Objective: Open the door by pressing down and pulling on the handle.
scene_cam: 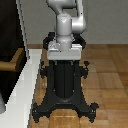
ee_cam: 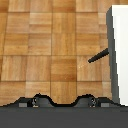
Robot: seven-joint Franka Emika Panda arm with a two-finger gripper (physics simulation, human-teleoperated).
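The door (scene_cam: 10, 35) is a dark panel in a white frame (scene_cam: 22, 30) at the exterior view's left; the handle (scene_cam: 11, 61), a tan bar with a rounded end, projects from the panel toward the exterior view's right, roughly level, at about the height of the arm's mounting block; nothing touches it.

The arm (scene_cam: 67, 22) rises from a black pedestal (scene_cam: 64, 80) standing on the wood floor (scene_cam: 107, 75); its white links fold above the pedestal and run out of the exterior view at the top; it stands well apart from the handle, with the frame between them.

The claw appears only small in the exterior view, in front of the pedestal; the wrist view shows only a dark grey edge of it (ee_cam: 62, 107) along one border, so whether its jaws are spread or pressed together cannot be told.

The wrist view looks down on the parquet floor, with a white slab (ee_cam: 120, 50) at 1 side and a thin dark bar (ee_cam: 98, 56) slanting out from it; what that bar is cannot be told.
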